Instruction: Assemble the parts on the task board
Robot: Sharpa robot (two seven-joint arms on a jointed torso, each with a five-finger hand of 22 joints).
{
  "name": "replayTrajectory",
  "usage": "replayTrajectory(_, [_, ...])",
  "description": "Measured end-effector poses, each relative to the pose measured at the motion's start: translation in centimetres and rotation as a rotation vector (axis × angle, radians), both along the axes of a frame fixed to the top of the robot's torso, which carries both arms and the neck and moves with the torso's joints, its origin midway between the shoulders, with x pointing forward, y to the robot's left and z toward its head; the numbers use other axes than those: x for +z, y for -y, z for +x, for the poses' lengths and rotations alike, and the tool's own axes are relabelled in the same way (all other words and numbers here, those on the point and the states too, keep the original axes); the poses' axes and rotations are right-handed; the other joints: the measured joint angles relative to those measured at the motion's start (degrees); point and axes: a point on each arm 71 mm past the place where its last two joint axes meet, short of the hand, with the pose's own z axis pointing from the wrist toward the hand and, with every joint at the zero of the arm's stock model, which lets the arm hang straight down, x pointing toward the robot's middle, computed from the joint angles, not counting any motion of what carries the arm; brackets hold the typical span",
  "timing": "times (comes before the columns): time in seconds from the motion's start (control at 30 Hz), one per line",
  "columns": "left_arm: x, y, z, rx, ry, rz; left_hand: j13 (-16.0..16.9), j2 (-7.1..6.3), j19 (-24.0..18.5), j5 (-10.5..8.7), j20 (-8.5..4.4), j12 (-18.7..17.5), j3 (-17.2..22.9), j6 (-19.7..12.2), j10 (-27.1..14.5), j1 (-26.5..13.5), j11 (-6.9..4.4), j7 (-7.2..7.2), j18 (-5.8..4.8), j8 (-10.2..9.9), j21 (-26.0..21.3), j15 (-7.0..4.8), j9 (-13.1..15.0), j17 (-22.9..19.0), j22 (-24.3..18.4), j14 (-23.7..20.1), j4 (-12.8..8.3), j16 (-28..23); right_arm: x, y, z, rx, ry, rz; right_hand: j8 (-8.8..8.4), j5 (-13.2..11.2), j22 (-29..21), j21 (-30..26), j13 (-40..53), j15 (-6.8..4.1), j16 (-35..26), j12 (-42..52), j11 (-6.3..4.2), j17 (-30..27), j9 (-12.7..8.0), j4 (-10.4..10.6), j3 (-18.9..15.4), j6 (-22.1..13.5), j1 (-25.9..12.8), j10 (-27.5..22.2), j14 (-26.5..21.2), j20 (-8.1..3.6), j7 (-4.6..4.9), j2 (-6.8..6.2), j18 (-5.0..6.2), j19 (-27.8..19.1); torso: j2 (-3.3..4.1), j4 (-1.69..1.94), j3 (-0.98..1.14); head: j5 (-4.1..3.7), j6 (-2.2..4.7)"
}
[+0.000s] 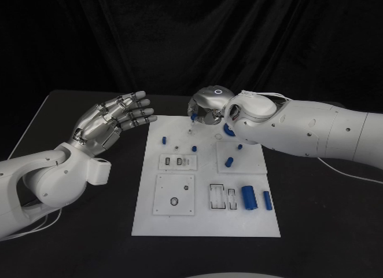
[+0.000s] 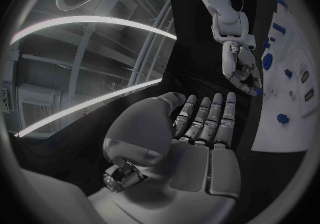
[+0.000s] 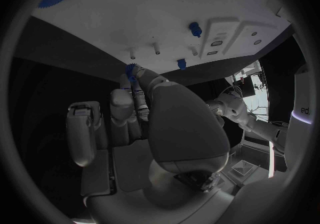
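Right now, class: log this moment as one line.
left hand: open, raised beside board | right hand: pinching blue part at far edge

task board (image 1: 206, 223) mid-table (image 1: 325, 220) | parts (image 1: 249, 198) on board | left robot hand (image 1: 116, 119) left of board

From above, the right hand (image 1: 210, 107) covers the far edge of the task board (image 1: 206, 223), and its fingertips can be seen closing on a small blue part. In the right wrist view a small blue part (image 3: 131, 69) sits at the fingertips, half hidden; whether it is pinched or only touched is unclear. The small openings in the board's raised blocks are too small to make out.
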Motion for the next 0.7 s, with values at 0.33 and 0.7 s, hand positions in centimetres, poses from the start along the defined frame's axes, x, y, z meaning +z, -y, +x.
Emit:
replayTrajectory(0.33, [0.0,0.1,0.1,-0.005,-0.001,-0.003,0.0,0.00,0.0,0.00,0.00,0.0,0.4,0.0,0.0,0.0,0.00,0.00,0.00,0.0,0.0,0.00,0.0,0.0,0.0,0.0,0.1,0.0,-0.8,0.1,0.1,-0.004,-0.009,-0.010,-0.27,0.0,0.0,0.0,0.0,0.13,-0.2,-0.1,0.00,-0.4,0.2,0.0,0.0,0.0,-0.3,0.0,-0.1,0.02,0.00,-0.30,0.00,0.0,-0.02,0.05,-0.01,-0.31,-0.31])
replayTrajectory(0.7, [0.0,0.1,0.2,-0.008,-0.002,-0.005,0.0,0.00,0.0,0.00,0.00,0.0,0.4,0.0,0.0,0.0,0.00,0.00,0.00,0.0,0.0,0.21,0.0,0.0,0.0,-0.2,0.1,0.0,-1.6,-0.1,0.4,-0.006,-0.018,-0.014,-0.28,0.0,0.0,0.0,0.0,0.34,-0.5,-0.4,0.01,-0.6,0.3,0.2,-0.1,0.0,-0.3,0.0,-0.3,0.21,0.00,-0.30,0.00,-0.2,-0.01,0.13,0.03,-0.34,-0.45])
